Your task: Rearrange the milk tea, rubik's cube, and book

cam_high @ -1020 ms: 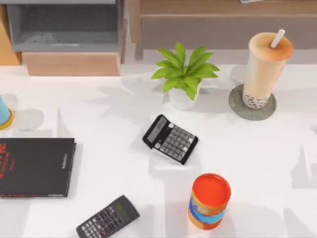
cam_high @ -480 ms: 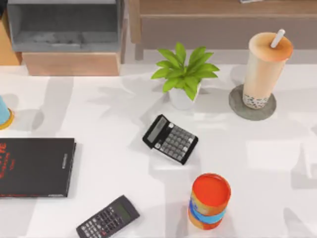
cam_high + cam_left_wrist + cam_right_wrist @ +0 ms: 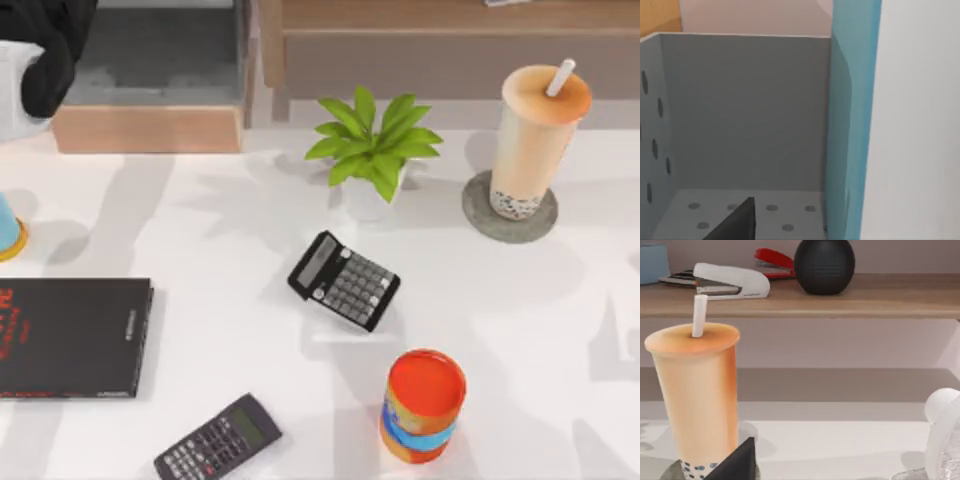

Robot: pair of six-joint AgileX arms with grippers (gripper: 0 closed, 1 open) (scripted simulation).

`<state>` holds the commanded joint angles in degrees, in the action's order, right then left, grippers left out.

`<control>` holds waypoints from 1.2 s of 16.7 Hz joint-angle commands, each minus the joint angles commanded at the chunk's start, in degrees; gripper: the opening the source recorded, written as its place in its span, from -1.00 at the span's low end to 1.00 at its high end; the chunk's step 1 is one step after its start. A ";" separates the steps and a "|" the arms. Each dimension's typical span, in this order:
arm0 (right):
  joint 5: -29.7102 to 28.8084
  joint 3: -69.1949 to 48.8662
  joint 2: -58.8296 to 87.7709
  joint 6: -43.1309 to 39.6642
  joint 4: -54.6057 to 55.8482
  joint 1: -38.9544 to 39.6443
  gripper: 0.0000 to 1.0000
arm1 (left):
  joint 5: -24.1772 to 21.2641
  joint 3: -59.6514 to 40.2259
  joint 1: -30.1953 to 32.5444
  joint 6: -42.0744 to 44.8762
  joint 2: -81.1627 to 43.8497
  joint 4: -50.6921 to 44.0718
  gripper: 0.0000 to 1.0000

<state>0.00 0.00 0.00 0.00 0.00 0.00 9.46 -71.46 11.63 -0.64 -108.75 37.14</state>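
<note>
Milk tea (image 3: 538, 140) stands upright on a round grey coaster (image 3: 478, 212) at the far right of the bench (image 3: 520, 320), white straw (image 3: 560, 77) poking from its lid. Cup holds beige-orange tea with dark pearls settled at the bottom. In the right wrist view the same cup (image 3: 697, 395) sits close ahead, below a wooden shelf (image 3: 850, 297) carrying a white stapler (image 3: 732, 280), a red stapler (image 3: 774, 259) and a black rounded object (image 3: 824, 265).

Potted plant (image 3: 372, 150) in a white pot, near the middle at the back. Black calculator (image 3: 343, 280) just in front of it; a second calculator (image 3: 218, 438) near the front edge. Orange-lidded can (image 3: 423, 405) with blue band, upright, lid on, front centre-right. Thin black book (image 3: 70, 337) flat at the left.

Left arm (image 3: 45, 45) is at the far left corner, over a grey perforated bin (image 3: 740, 125); the bin's floor in sight is bare. A light-blue panel (image 3: 852, 125) stands upright against the bin's side. Jaws of both arms: cannot tell.
</note>
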 joint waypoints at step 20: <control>0.00 0.00 0.00 0.00 0.00 0.00 1.00 | -0.71 -8.52 -0.61 -0.03 -6.08 -2.43 0.55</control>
<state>0.00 0.00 0.00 0.00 0.00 0.00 8.75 -79.97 11.02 -0.67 -114.84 34.71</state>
